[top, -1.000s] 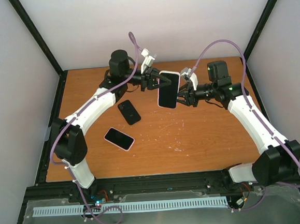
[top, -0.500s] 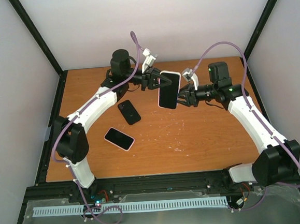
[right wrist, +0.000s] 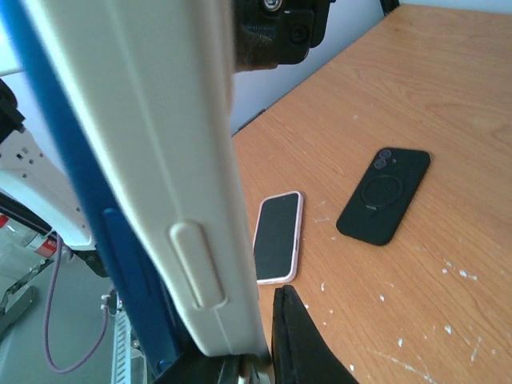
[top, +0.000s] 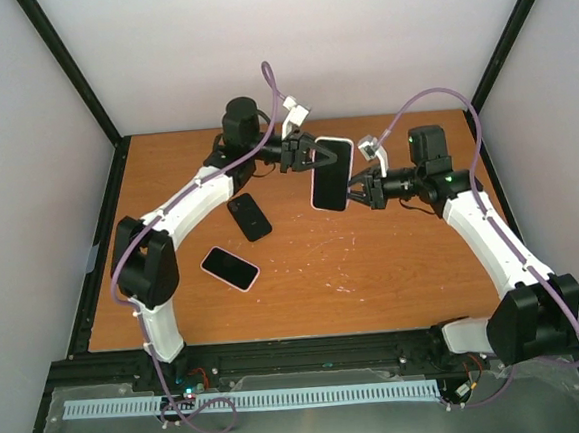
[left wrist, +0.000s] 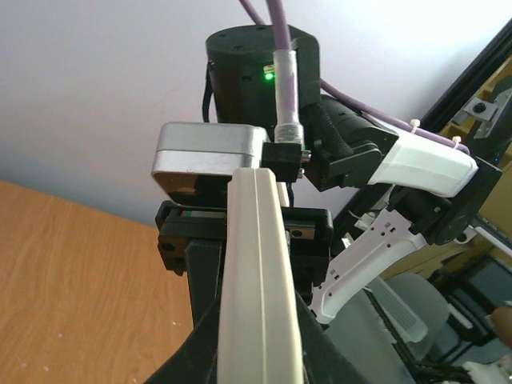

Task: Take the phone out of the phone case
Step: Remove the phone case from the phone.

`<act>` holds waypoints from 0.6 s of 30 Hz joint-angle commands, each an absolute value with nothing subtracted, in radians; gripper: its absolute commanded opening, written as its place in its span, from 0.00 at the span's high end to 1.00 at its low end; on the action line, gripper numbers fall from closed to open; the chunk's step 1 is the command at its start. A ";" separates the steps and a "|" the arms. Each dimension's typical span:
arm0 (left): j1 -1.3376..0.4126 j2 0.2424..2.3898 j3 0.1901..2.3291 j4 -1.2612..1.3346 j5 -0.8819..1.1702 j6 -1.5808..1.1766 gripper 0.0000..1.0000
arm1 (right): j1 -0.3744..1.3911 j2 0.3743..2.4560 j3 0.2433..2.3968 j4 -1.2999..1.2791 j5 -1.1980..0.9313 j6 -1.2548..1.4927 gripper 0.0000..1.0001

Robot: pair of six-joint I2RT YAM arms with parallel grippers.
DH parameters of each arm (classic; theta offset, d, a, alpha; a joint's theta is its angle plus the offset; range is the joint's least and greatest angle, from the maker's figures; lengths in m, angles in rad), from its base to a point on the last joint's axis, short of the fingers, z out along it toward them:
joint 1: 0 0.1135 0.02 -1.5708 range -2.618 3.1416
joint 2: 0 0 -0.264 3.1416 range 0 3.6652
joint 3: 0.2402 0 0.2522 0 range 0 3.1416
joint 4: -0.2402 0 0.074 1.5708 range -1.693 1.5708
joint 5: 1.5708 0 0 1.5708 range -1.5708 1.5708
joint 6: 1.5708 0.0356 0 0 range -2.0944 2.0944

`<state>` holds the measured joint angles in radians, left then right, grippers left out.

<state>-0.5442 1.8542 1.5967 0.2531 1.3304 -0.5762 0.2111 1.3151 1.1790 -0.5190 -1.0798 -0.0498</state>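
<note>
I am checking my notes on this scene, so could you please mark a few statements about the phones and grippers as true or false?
1. The left gripper and the right gripper both grip the cream-cased phone above the table. True.
2. The black phone lies screen up. False: its back, with the camera, faces up.
3. The pink-cased phone lies screen up. True.
4. The two lying phones touch each other. False: they lie apart.

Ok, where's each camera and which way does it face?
Top external: above, behind the bases, facing down at the table; both arms show.
Left wrist: looks along the cased phone toward the right arm; own fingers show.
Right wrist: looks past that phone down at the table; own finger shows.
Shared: the cased phone, in all three.
</note>
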 commanded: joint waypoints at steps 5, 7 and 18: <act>-0.561 1.983 1.394 0.618 1.306 -1.061 0.87 | 0.144 1.260 0.944 -0.182 -1.069 0.008 0.97; -0.540 2.008 1.331 0.814 1.276 -1.216 0.75 | 0.132 1.258 0.874 -0.181 -1.065 0.019 0.97; -0.477 1.908 1.159 0.431 0.873 -0.906 0.41 | 0.085 1.341 0.775 -0.289 -0.951 0.053 0.97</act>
